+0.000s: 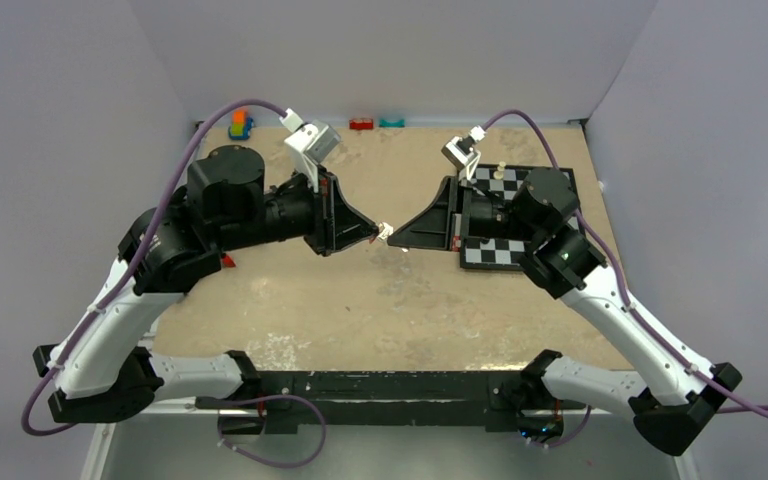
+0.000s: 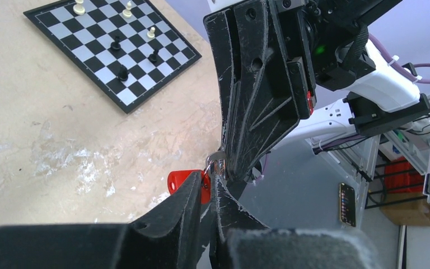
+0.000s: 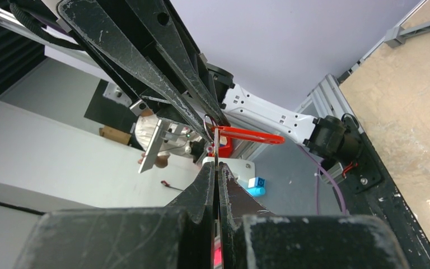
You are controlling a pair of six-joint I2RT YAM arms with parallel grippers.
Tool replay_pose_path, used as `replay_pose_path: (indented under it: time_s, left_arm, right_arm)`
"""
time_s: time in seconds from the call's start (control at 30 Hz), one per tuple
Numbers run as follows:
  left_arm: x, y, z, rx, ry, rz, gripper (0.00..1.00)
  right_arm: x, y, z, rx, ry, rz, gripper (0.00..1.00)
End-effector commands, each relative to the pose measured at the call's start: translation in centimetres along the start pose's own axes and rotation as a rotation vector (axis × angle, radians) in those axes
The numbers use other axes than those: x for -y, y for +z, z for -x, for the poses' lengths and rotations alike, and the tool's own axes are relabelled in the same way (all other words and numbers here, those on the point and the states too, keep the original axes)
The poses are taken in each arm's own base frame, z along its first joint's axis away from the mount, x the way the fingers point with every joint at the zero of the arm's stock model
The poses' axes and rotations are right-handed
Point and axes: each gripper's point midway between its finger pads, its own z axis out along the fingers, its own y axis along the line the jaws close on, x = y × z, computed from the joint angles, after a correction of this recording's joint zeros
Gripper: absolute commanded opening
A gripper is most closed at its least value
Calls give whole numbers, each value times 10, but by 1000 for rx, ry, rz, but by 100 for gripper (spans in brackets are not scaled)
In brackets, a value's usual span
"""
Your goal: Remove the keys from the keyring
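Left tool (image 1: 375, 233), right tool (image 1: 389, 237) tip-to-tip, midair

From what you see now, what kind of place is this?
Probably a robotics lab test cell: two robot arms mounted at a worn tabletop, plain panels walling it in, chessboard as prop.
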Motion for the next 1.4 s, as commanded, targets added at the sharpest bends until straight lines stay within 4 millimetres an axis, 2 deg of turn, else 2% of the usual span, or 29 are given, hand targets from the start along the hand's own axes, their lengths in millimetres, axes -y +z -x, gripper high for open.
replay_pose_path:
  time_s: [0.0,0.2,0.37,0.63,0.77,0.9,1.0,1.17,1.37]
  left_arm:
    - [4,-3,3,1,-6,-14,14]
    - [1,0,2,-2,-10,2,19]
    - [0,-1,4,3,-8,11,41]
    - [-10,-16,16,38,59,86,44]
    - [-3,-26,15,17,224,29,51]
    - [-23,-30,8,0,407,80,55]
    - [-29,-34,-2,-1,497,63,55]
    - [-33,-50,-4,161,725,29,56]
    - [-25,-58,-14,328,1034,-70,57]
  right_arm:
    - [-25,-8,2,20,-82,52,0]
    - [-22,-9,0,18,-88,35,0]
    - [-22,-11,-1,19,-97,37,0]
    - [-19,-11,-3,13,-96,34,0]
    - [-14,-10,-7,-3,-44,26,0]
    - [-14,-8,-7,-20,31,20,0]
    - [-13,-4,-4,-37,57,-2,0]
    - [-18,-1,-2,-48,86,14,0]
    - [-13,1,0,-39,120,0,0]
